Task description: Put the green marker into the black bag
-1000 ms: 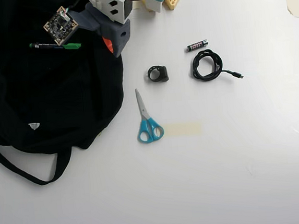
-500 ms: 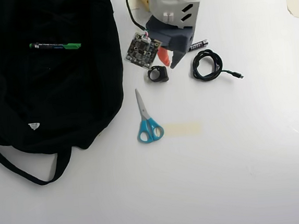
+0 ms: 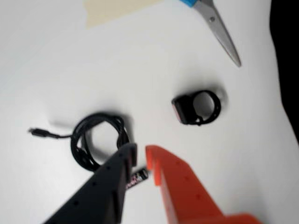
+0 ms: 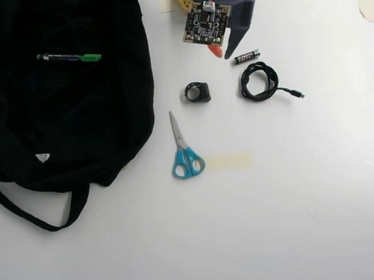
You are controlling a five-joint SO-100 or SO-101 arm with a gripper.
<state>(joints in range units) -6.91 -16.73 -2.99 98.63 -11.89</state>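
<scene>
The green marker [image 4: 68,57], a black barrel with a green cap, lies flat on top of the black bag [image 4: 62,131] at the upper left of the overhead view. The bag's edge shows at the right side of the wrist view [image 3: 287,56]; the marker is out of that view. My gripper [image 4: 222,53] hangs over the table at the top centre, well to the right of the bag. In the wrist view my gripper [image 3: 141,156] has its black and orange jaws a narrow gap apart with nothing between them.
A small battery [image 4: 246,57] lies just under the gripper, next to a coiled black cable [image 4: 259,81]. A black ring-shaped item [image 4: 197,92] and blue-handled scissors [image 4: 184,150] lie near the bag. Tape strips [image 4: 228,161] are stuck to the white table.
</scene>
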